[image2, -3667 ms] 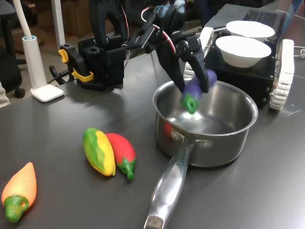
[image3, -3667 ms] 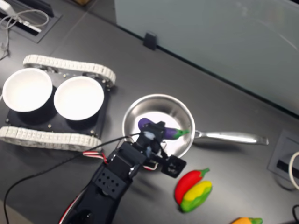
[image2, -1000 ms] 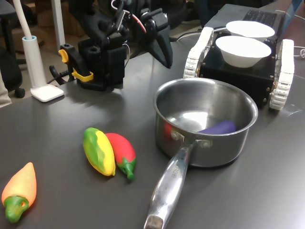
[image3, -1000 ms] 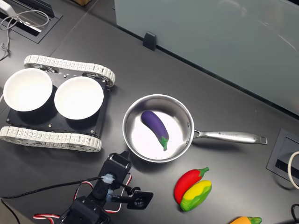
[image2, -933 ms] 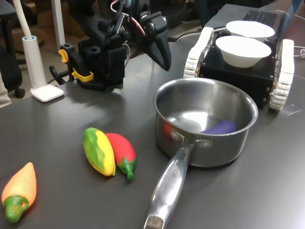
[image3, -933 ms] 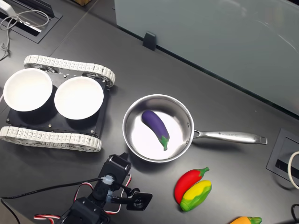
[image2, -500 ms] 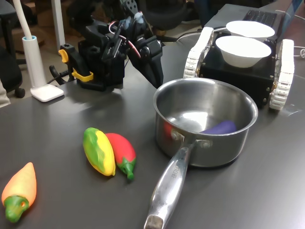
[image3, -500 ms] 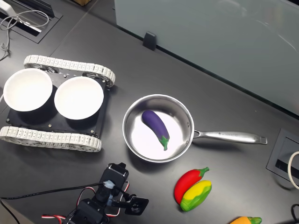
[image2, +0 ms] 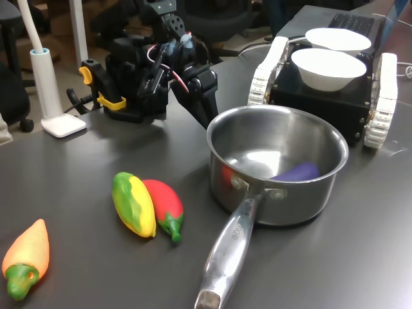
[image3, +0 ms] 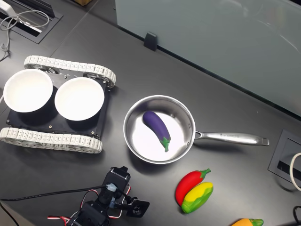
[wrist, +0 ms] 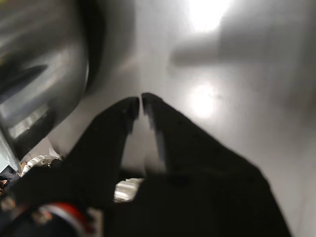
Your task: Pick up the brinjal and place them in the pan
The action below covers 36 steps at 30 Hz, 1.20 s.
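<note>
**A:** What's different from a few seconds back?

**B:** The brinjal [image3: 156,128] was hanging in the pincer above the pan [image3: 133,151] then. Now it lies loose on the pan's floor, stem end pointing toward the handle side in the second exterior view. In the first exterior view only its purple body [image2: 295,172] shows over the near wall.

**A:** And the arm?

**B:** It has pulled back toward its base. The pincer [image2: 207,120] now sits low beside the pan's rim, on the first exterior view's left, outside the steel wall. From above it is well clear of the pan [image3: 123,195].

**A:** Is it carrying anything?

**B:** No. In the wrist view the two dark fingers [wrist: 106,136] come together almost to touching at the tips, with just a thin slit of grey counter [wrist: 237,84] between them and nothing held. That picture is blurred, so I'd call it nearly closed and empty.

**A:** So the job is finished?

**B:** I judge it is. The only purple toy in sight is inside the pan. The red pepper [image3: 189,181] and the yellow-green toy [image3: 198,197] lie touching each other on the counter, and the orange one [image2: 26,256] sits apart; none of these belongs to the task. The two white bowls [image3: 79,98] hold nothing.
</note>
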{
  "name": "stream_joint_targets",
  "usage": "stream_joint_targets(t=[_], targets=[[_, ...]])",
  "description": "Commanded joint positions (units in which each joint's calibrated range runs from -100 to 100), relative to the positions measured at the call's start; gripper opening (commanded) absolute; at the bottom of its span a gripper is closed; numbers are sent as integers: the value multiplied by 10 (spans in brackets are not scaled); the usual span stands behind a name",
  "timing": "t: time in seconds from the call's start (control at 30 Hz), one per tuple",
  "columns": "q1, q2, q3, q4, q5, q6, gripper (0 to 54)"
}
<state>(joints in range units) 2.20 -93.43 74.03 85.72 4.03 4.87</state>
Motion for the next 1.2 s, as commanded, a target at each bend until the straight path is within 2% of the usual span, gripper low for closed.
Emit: stream_joint_targets(t=[0.0,0.53,0.97,1.17], targets=[[-8,-21,-7,-27,3,-7,1],[-54,-21,-7,-21,30,-7,1],[-54,-21,-7,-21,29,-7,1],[-17,-21,-7,-23,7,-7,1]])
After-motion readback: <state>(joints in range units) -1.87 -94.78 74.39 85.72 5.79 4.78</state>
